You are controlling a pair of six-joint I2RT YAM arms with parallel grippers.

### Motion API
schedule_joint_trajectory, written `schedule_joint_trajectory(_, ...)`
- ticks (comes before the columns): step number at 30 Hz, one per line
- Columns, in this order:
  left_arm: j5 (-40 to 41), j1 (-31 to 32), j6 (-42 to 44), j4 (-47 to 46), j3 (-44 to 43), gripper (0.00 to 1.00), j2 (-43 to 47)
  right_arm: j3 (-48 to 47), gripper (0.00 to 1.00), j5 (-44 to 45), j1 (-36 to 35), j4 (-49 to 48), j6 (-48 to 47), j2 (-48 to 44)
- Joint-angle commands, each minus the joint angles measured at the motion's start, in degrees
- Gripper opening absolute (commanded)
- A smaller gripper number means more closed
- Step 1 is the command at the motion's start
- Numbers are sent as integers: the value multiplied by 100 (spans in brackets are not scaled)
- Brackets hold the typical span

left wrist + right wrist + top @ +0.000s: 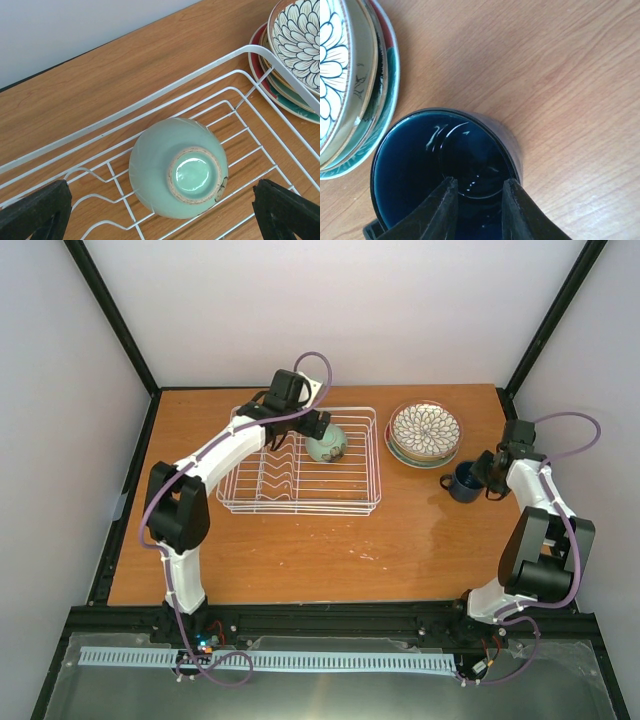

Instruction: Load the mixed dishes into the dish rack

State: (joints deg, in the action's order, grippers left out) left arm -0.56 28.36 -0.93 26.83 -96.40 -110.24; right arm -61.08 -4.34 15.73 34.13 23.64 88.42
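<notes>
The pale-green cup (327, 444) (175, 167) lies bottom-up in the far right part of the white wire dish rack (240, 505) (200, 75). Its foot ring faces the left wrist camera. My left gripper (318, 425) (160, 210) hangs just above it, open wide, both fingers clear of the cup. The dark blue mug (462, 482) (415, 160) stands upright on the table right of the rack. My right gripper (487, 475) (479, 192) is at its rim, one finger inside and the other over the near wall, with a gap between them. A stack of plates (425, 430) (350, 90) sits behind the mug, the petal-patterned one on top.
The rack's wavy dividers (275, 475) fill its left and middle part, with no dishes in them. The plate stack (300, 45) lies close to the rack's right rim. White walls and a black frame close off the table's far and side edges.
</notes>
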Motion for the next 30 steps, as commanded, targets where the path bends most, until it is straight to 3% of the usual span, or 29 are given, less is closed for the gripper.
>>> schedule_joint_trajectory(1, -144, -6, 75, -99, -219, 100, -66, -18, 25, 490, 38, 161, 26, -454)
schedule_joint_trajectory(10, -287, -6, 18, -43, -292, 99, -80, -44, 25, 304, 41, 220, -58, -637)
schedule_joint_trajectory(14, -304, -6, 31, -11, -304, 99, -76, -89, 25, 614, 49, 362, -52, -476)
schedule_joint_trajectory(30, -396, -10, 57, 33, -364, 99, -158, -192, 22, 334, 89, 410, -49, 373)
